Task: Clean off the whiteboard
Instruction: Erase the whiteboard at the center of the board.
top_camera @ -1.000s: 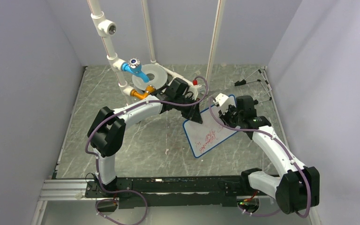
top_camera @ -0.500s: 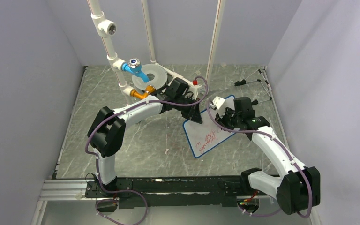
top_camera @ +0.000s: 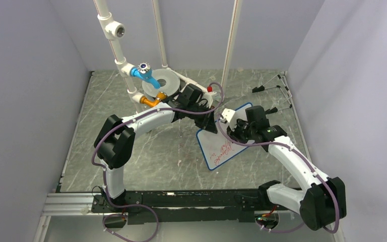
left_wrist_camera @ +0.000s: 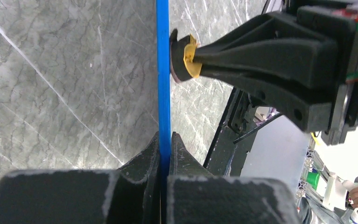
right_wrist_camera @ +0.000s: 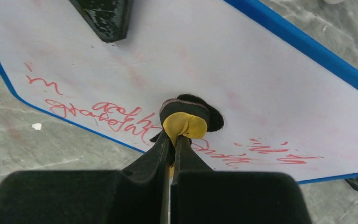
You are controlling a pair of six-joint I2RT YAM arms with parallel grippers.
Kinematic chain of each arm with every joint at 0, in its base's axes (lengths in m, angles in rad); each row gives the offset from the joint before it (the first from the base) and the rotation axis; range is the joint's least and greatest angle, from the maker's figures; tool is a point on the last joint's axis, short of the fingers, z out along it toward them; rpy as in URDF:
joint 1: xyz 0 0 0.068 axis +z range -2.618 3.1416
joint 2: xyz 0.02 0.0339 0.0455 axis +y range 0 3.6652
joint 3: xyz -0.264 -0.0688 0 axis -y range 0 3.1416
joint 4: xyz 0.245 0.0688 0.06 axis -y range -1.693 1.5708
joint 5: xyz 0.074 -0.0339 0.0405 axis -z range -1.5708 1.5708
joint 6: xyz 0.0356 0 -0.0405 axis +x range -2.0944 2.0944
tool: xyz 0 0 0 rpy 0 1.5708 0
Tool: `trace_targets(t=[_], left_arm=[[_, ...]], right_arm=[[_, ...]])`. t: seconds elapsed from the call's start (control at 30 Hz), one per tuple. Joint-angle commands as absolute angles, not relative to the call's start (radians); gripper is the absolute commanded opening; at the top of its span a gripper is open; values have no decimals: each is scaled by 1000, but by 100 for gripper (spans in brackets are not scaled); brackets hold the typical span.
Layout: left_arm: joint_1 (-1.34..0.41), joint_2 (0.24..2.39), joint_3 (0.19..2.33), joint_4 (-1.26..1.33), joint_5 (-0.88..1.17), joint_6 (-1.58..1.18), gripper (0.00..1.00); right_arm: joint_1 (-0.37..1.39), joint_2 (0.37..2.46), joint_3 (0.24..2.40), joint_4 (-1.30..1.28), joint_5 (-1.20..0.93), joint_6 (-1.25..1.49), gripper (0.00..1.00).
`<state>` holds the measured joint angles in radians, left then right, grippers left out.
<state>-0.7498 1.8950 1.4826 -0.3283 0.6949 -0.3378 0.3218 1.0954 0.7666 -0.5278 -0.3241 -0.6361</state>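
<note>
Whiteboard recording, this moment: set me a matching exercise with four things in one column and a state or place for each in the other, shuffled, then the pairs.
Things
1. left gripper
2. right gripper
3. whiteboard
4. grey disc

States or places
A. lies apart from the whiteboard, by the blue tap
B. shut on the whiteboard's rim
C. bears red handwriting
D. shut on a yellow-and-black eraser held against the whiteboard's face

Pairs: 1-B; 2-D; 3-C; 4-A
</note>
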Motion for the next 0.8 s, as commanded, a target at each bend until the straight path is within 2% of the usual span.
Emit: trace_targets(t=[0.0, 0.13, 0.27, 0.4, 0.57, 0.63, 0.77], left_arm=[[-772, 1822, 1483, -262, 821, -305, 0], [-772, 1825, 1488, -268, 825, -298, 0], [-772, 1828, 1491, -272, 828, -295, 0], [-773, 1823, 1491, -278, 825, -289, 0], [-772, 1830, 1494, -279, 825, -288, 0], [-773, 1828, 1492, -281, 825, -288, 0], [-772, 1818, 1487, -281, 821, -286, 0]], right_arm=[[343, 1131, 814, -478, -330, -618, 0], [234, 1101, 794, -355, -153, -519, 0], [188, 1083, 776, -312, -83, -489, 0], [189, 1108, 792, -378, -188, -535, 0], [283, 1088, 799, -537, -473, -686, 0], [301, 1083, 803, -528, -470, -674, 0], [262, 1098, 796, -416, -257, -576, 0]])
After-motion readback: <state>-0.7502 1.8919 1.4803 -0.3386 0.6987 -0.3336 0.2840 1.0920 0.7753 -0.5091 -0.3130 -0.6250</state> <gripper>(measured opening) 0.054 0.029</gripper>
